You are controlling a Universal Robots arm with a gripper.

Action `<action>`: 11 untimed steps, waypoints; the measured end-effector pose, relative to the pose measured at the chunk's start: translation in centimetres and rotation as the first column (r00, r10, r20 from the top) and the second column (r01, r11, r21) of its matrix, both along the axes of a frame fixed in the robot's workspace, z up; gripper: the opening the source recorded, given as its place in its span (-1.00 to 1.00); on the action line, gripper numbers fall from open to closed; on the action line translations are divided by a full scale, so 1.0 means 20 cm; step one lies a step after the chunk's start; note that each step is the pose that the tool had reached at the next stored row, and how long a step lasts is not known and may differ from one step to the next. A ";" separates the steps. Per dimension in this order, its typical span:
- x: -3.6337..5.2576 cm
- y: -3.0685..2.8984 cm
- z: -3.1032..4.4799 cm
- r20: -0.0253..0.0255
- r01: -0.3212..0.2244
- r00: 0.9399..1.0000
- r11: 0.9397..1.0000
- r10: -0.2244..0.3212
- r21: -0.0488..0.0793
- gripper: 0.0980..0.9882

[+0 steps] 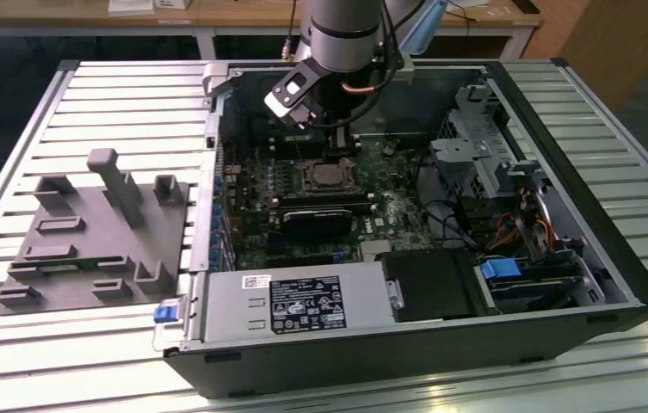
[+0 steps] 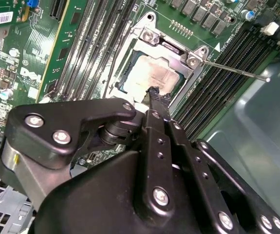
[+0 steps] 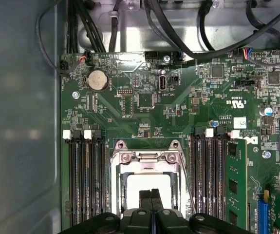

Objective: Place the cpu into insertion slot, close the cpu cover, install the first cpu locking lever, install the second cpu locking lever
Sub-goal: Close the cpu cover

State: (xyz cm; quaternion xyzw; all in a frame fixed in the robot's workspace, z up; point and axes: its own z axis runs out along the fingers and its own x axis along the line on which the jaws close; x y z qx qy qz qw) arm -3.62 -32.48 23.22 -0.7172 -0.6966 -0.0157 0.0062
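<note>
The tool (image 2: 154, 92) is where trouble could start. Its tip points at the middle of the chip (image 2: 149, 73), which lies flat in the socket (image 1: 326, 175), towards the far end of the green board (image 3: 144, 102) inside the open computer case (image 1: 577, 172).

If the tool pushes down hard or off-centre, it could tilt the chip in its seat, and I would expect that to strain the contacts underneath. A sideways slide could scratch the pale metal top or catch the tip on the edge of the window in the cover plate (image 3: 148, 167). That plate appears to lie down around the chip.

One thin lever (image 2: 237, 70) sticks out loose from a corner of the socket, over the long black memory slots (image 2: 217, 92). It looks like a springy rod. A narrow tip could slip off it, letting it jump back or driving the tool into the slots beside it. Black cables (image 3: 178, 29) run just beyond the right edge of the board, and they could snag the arm on a wide swing.

The tool's two fingers (image 3: 144, 200) are pressed together with no gap, and nothing is held between them. Together they form a single blunt point. I cannot tell whether that point rests on the chip or hangs just above it.
</note>
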 end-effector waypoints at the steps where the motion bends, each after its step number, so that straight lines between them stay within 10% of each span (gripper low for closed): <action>1: 0.000 0.000 0.000 0.000 -0.009 1.000 1.000 0.009 0.000 -0.98; 11: 0.000 0.000 -0.001 0.000 -0.187 0.982 0.982 0.187 -0.002 -0.98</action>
